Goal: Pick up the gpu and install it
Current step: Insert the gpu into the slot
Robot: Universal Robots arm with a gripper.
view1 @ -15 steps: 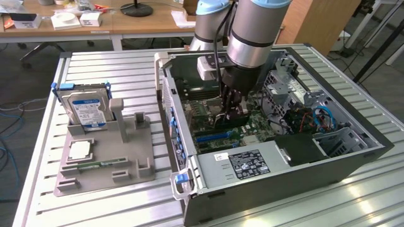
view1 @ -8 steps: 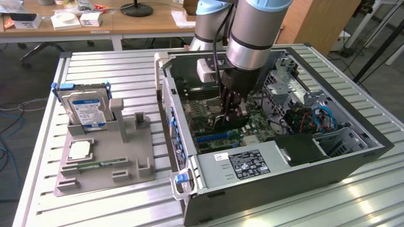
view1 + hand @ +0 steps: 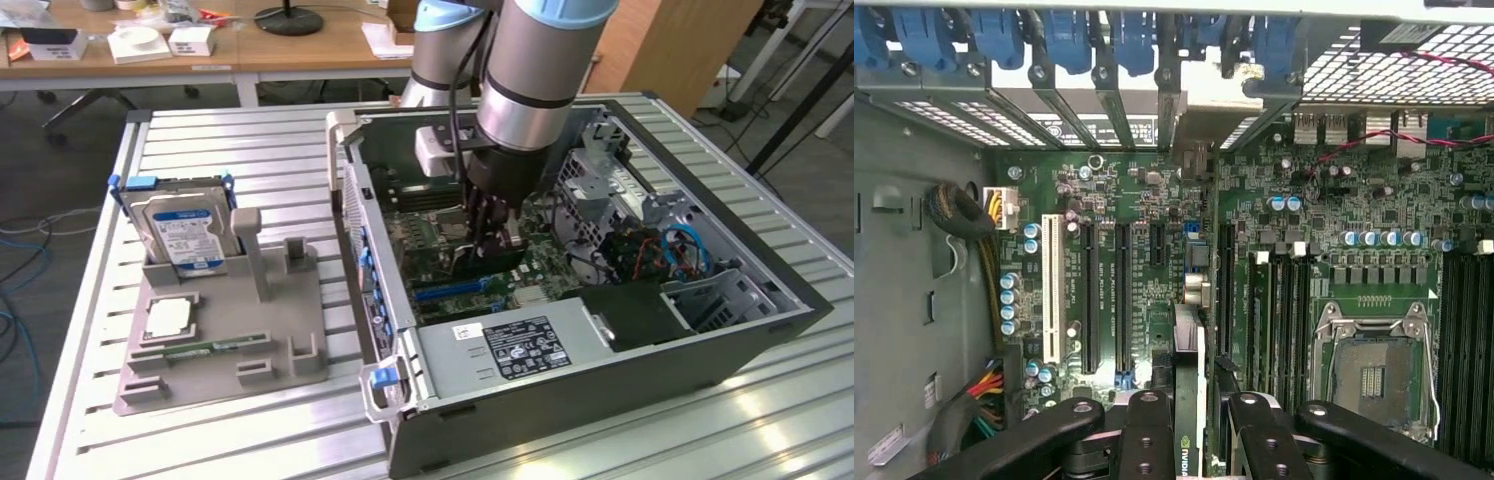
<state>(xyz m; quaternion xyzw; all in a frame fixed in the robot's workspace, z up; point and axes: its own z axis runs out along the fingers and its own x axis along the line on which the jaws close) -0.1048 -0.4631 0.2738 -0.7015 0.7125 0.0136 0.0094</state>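
My gripper (image 3: 487, 258) reaches down into the open computer case (image 3: 747, 330) over the green motherboard (image 3: 434, 235). It is shut on the gpu (image 3: 470, 266), a thin dark card held on edge just above the board. From the wrist the gpu (image 3: 1189, 370) appears edge-on between my fingers (image 3: 1144, 430), with my gripper (image 3: 1194, 425) clamped around it. The card runs toward the rear slot covers (image 3: 1124, 100). It stands beside the long black expansion slots (image 3: 1092, 290); whether it sits in a slot I cannot tell.
On the grey fixture (image 3: 227, 370) at the exterior view's left stand the blue-labelled hard drive (image 3: 184, 230) and a green memory stick (image 3: 200, 349). Inside the case are the power supply (image 3: 521, 345), blue cables (image 3: 674, 250), CPU socket (image 3: 1374, 375) and a wire bundle (image 3: 964, 215).
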